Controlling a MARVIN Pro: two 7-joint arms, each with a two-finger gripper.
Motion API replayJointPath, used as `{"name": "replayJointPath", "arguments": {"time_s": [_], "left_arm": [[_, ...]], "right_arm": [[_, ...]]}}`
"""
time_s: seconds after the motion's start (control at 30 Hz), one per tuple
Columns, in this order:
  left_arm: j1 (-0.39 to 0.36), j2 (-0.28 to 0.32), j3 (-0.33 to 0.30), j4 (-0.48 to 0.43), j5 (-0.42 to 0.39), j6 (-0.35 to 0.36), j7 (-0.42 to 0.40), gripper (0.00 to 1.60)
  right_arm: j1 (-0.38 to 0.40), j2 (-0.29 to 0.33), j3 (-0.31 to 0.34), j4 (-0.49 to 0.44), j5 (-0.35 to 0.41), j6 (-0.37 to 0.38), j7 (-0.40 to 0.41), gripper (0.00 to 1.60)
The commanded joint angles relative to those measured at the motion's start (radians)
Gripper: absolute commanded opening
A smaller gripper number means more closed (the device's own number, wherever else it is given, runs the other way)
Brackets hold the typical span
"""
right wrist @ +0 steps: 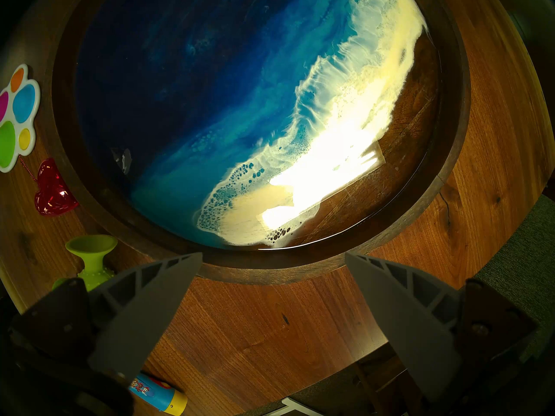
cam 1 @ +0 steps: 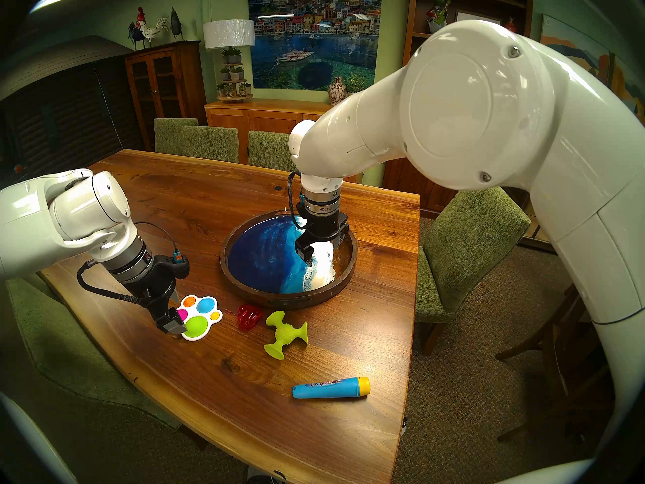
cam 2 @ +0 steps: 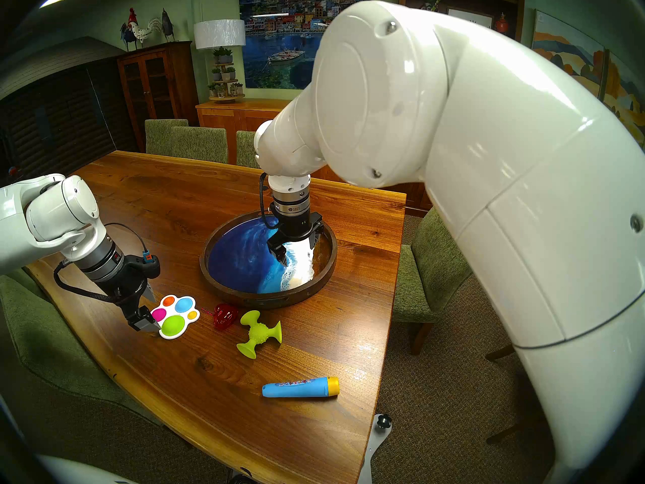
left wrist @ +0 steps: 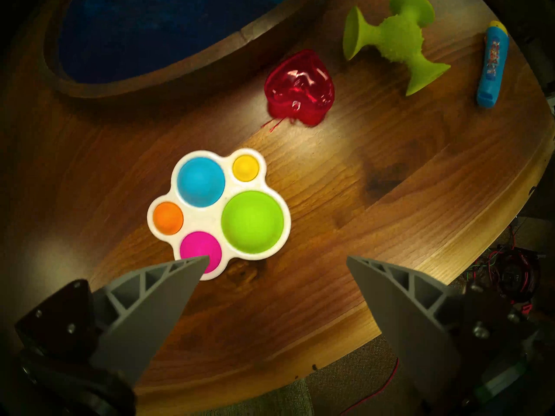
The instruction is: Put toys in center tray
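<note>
Gleaming wooden table (cam 1: 244, 200), green chairs (cam 1: 464, 249), harbour painting (cam 1: 314, 32)

Both arms glossy white, fat rounded shells, small silver screws in joint caps. Wrist on each: white collar, then brushed-silver ring, then black gripper body. Left gripper (cam 1: 173, 312) ends in grey ribbed wedge fingers (left wrist: 168, 289); black braided cable loops beside wrist, blue-orange plug on top. Right gripper (cam 1: 323, 252), above tray (cam 1: 244, 284): same grey fingers (right wrist: 150, 304), black cable, small logo on silver ring.

Left pincer's (cam 1: 173, 315) finger over paw pad's (cam 1: 200, 317) near edge; blue tube (right wrist: 159, 396) half behind right pincer's finger.
</note>
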Motion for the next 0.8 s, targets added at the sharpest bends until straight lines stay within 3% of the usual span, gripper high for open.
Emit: {"name": "replayJointPath", "arguments": {"time_s": [0.0,0.77], "left_arm": [[0.029,-0.025,-0.014,0.025,-0.033,-0.03,0.053,1.6],[0.134,-0.071,-0.015,0.065,-0.119,-0.079,0.167,1.6]], "right_arm": [[0.028,0.003,0.002,0.017,0.0,-0.001,0.001,1.6],[0.028,0.003,0.003,0.017,0.0,-0.001,0.001,1.6]]}}
